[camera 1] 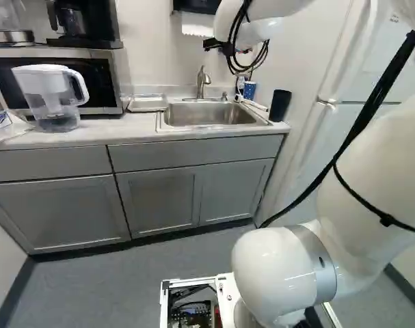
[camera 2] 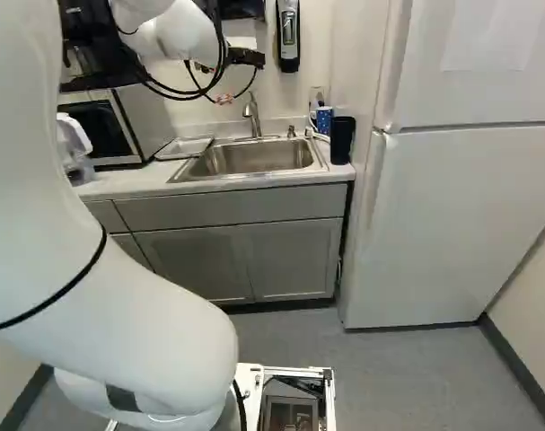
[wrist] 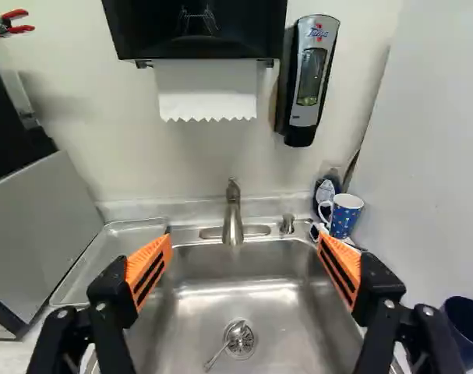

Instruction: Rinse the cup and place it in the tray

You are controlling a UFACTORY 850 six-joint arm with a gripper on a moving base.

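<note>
Wrist view: the gripper (wrist: 245, 243) stands wide open, its 2 fingers holding nothing. The blue patterned mug (wrist: 346, 216), likely the cup, stands ahead, beside the finger farther from the metal tray (wrist: 119, 240), handle towards the faucet (wrist: 233, 218).

One mug (wrist: 345, 218), one tray (wrist: 115, 253), one sink (wrist: 220, 273), one faucet (wrist: 233, 224), one spoon (wrist: 237, 331), one pitcher (camera 1: 48, 92) and one microwave (camera 1: 103, 78).

Bright, diffuse light fills the room. Pale glare crosses the rectangular stainless-steel sink (wrist: 193, 331) at the round metal drain's (wrist: 242, 349) twelve o'clock; soft shadow lies at the white, jagged-edged paper towel's (wrist: 206, 89) six o'clock.
</note>
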